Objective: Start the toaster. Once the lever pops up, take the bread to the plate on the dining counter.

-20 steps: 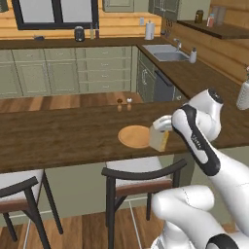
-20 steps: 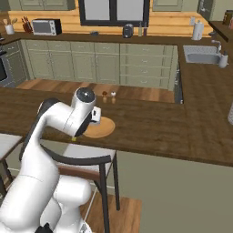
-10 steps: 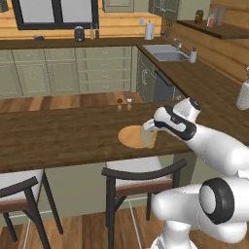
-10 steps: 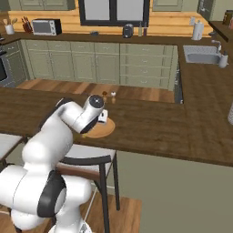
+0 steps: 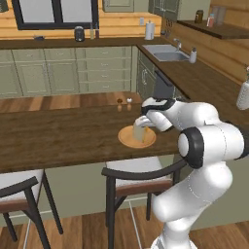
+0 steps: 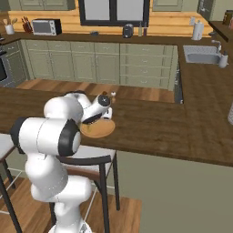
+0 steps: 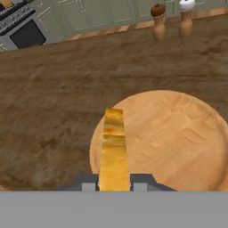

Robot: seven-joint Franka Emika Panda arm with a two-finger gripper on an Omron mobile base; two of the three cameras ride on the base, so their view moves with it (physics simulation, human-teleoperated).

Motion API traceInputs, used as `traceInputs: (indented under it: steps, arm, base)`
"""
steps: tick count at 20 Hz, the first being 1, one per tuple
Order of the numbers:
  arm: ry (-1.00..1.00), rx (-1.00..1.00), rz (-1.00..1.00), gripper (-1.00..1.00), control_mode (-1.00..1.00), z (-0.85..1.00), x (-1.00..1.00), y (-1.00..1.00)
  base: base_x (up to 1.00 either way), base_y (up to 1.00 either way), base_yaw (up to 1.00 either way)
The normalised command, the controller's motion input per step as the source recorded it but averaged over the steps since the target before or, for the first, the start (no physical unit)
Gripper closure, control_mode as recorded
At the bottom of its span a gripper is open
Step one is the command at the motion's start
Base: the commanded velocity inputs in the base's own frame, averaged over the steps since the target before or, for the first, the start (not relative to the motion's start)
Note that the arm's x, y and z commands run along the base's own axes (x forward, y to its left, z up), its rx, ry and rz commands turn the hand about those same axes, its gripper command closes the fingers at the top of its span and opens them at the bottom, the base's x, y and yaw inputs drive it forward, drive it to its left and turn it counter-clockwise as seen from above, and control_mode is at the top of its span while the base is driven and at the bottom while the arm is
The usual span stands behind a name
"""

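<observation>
Pincer (image 7: 114, 185) clamped on the bread slice (image 7: 114, 149), holding it edge-on over the near rim of the wooden plate (image 7: 178, 138) on the dining surface (image 7: 49, 102). Delivery step; next, I judge: lower, then release onto the plate.

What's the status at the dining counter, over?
Gripper jaws shut on the bread. Bread held edge-up above the plate. Two shakers beyond the plate, clear of it.

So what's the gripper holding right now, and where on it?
The gripper is shut on the bread, pinching its two flat faces near one edge, with the slice held on edge above the plate.
</observation>
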Motion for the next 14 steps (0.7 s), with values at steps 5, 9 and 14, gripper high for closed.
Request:
traceInputs:
  steps: [5, 9, 14]
  arm:
    - [0.00, 0.02, 0.08, 1.00, -1.00, -0.47, 0.44, 0.03]
    - [0.00, 0.00, 0.08, 1.00, -1.00, -0.46, 0.37, 0.01]
    - [0.00, 0.00, 0.06, -1.00, -1.00, -0.39, 0.27, 0.01]
  base:
    - [0.00, 0.00, 0.00]
    - [0.00, 0.00, 0.00]
    - [0.00, 0.00, 0.00]
